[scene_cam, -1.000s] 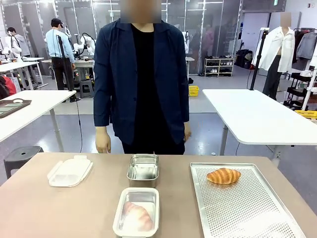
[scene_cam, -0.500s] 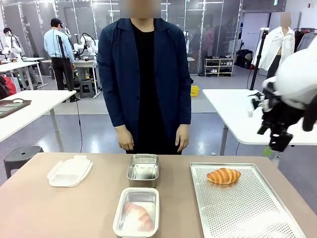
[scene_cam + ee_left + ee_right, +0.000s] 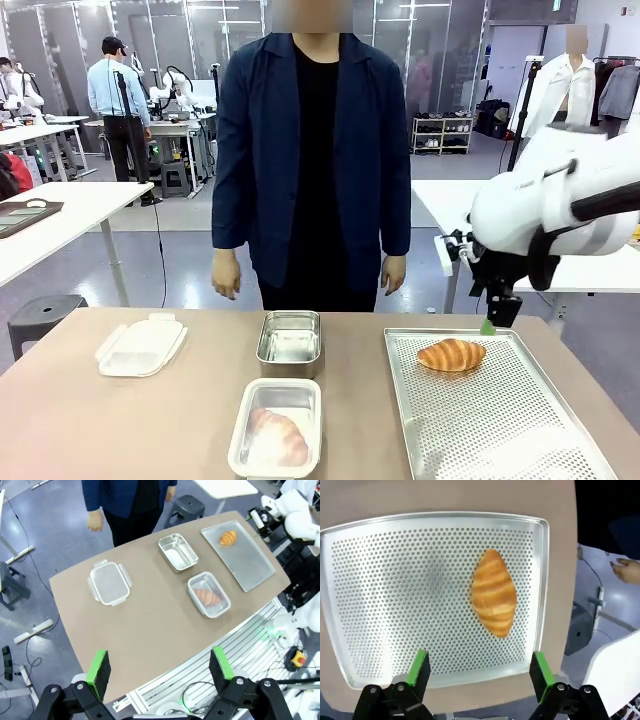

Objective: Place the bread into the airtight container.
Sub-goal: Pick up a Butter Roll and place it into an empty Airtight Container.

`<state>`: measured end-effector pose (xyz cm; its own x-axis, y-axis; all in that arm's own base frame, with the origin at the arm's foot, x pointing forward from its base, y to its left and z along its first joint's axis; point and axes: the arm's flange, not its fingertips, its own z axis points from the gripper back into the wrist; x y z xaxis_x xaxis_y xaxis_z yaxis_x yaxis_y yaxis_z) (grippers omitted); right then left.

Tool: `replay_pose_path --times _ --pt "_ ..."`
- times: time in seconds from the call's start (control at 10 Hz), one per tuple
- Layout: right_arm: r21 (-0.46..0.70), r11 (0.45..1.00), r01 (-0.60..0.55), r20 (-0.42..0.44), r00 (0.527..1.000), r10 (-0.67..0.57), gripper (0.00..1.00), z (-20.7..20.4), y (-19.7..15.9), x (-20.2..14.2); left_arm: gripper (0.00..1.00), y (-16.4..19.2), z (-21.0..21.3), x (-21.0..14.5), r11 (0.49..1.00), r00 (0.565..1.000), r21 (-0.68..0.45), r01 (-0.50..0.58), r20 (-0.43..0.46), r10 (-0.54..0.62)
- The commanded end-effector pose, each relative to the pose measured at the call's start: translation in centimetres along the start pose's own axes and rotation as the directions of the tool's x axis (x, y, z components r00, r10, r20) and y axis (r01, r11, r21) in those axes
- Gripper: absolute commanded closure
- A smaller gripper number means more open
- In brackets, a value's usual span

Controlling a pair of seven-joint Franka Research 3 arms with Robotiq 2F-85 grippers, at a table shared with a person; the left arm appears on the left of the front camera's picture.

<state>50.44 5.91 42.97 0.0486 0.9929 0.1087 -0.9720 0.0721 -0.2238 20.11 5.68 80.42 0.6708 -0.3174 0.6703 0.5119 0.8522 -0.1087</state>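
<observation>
Just swung in with the right gripper [image 3: 479,662] spread wide and empty above the croissant [image 3: 493,592] on the perforated tray [image 3: 380,580], so probably lining up the grab, boxing it still to do.

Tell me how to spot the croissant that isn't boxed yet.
Look at the perforated metal tray on the right of the table. The croissant lies at its far end, bare on the holes. The other croissant sits inside a container.
</observation>
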Motion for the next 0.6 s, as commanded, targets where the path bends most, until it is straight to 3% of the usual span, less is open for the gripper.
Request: replay_pose_path --times 0.0,0.1,0.5 --pt "0.028 0.998 -0.054 0.036 0.998 0.053 0.00 -2.6 -1.7 0.3 0.00 -0.1 0.2 0.2 1.000 1.000 -0.009 0.006 0.005 -0.006" --pt "0.049 0.995 -0.082 0.010 0.997 0.082 0.00 -4.0 -1.9 0.6 0.00 -0.1 0.2 0.2 1.000 1.000 -0.009 0.006 0.005 -0.006" --pt "0.154 0.985 -0.081 0.086 0.994 0.068 0.00 -6.3 -2.5 0.7 0.00 -0.1 0.2 0.2 1.000 1.000 -0.009 0.006 0.005 -0.006"
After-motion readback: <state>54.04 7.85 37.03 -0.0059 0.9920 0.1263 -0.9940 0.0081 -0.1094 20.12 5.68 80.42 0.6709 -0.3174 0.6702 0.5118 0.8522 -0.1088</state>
